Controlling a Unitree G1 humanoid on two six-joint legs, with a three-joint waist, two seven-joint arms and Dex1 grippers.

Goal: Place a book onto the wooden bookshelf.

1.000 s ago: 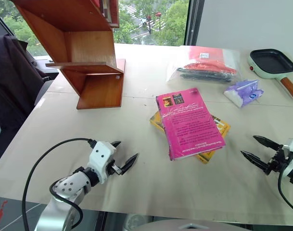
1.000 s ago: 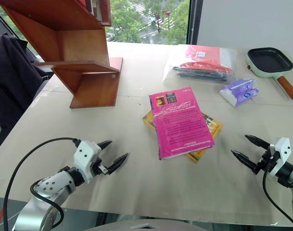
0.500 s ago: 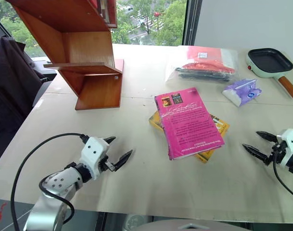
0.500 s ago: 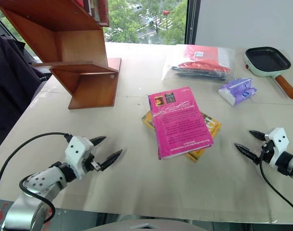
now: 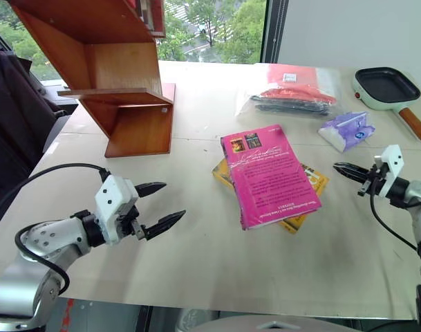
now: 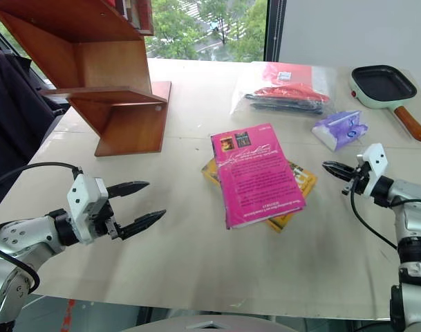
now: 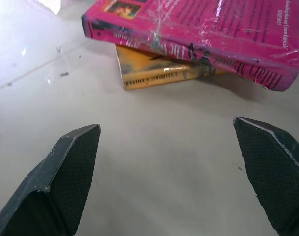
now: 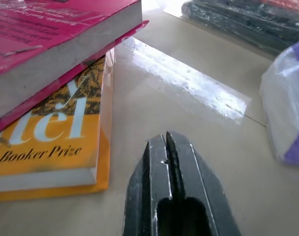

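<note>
Right tool (image 8: 170, 142) pinched shut beside "Booker Prize" yellow book (image 8: 51, 142).

The yellow book (image 8: 51, 147), lying under the pink book (image 8: 46, 34), carries the clearest lettering: in the right wrist view its cover shows large white letters "tel", the end of a word whose start is hidden, and beneath them a line in black italics reading "n Booker Prize", its beginning cut off at the frame edge. The yellow book's spine has dark lettering in the left wrist view, too blurred to read. The pink book's cover bears lines of small dark print and a scrawled white title, neither legible; its spine lettering seems to begin "The", the rest unclear.
</note>
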